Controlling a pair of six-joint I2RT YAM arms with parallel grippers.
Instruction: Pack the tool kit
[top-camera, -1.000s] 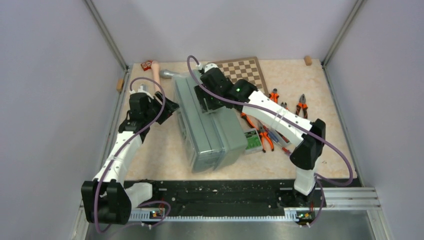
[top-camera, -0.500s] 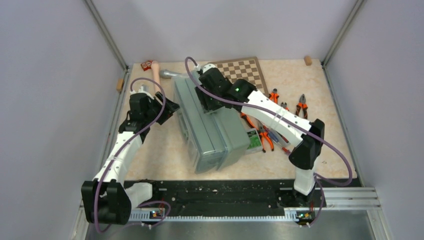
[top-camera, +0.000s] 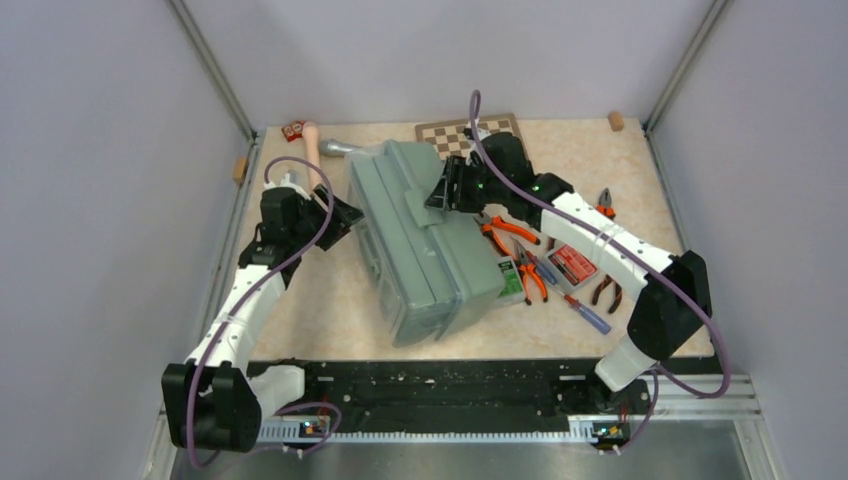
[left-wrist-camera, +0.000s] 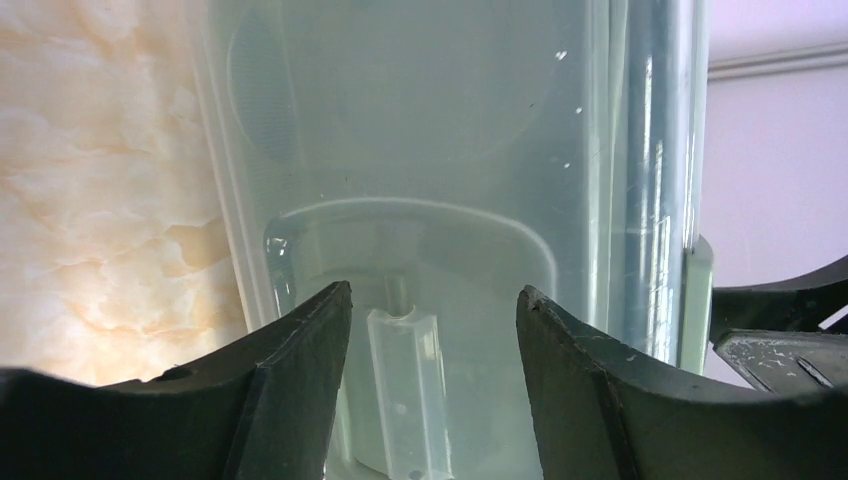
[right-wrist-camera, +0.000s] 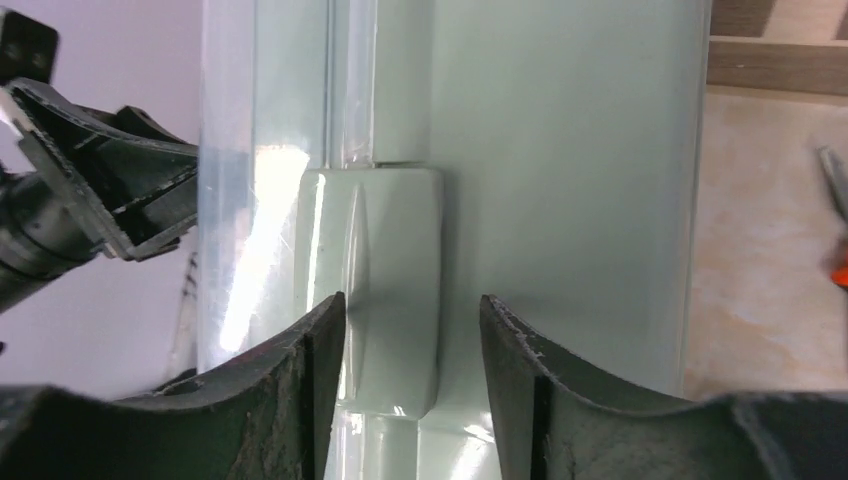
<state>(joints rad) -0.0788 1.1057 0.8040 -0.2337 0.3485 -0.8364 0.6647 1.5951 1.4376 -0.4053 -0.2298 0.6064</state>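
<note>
The sage-green toolbox lies shut in the middle of the table, tipped toward the right, with its translucent lid side facing left. My left gripper is open at that side; the left wrist view shows the lid and a clear post between the open jaws of the left gripper. My right gripper is open at the box's far right face, and its jaws stand either side of a green latch. Orange-handled pliers, a red bit case, a green bit case and a screwdriver lie to the right.
A chessboard lies at the back, partly behind my right arm. A hammer and small red pieces lie at the back left. More pliers lie near the right wall. Grey walls enclose the table.
My right gripper has turned, still at the toolbox's far end. The toolbox lies much as before. More tools now show. The left arm barely moved.
</note>
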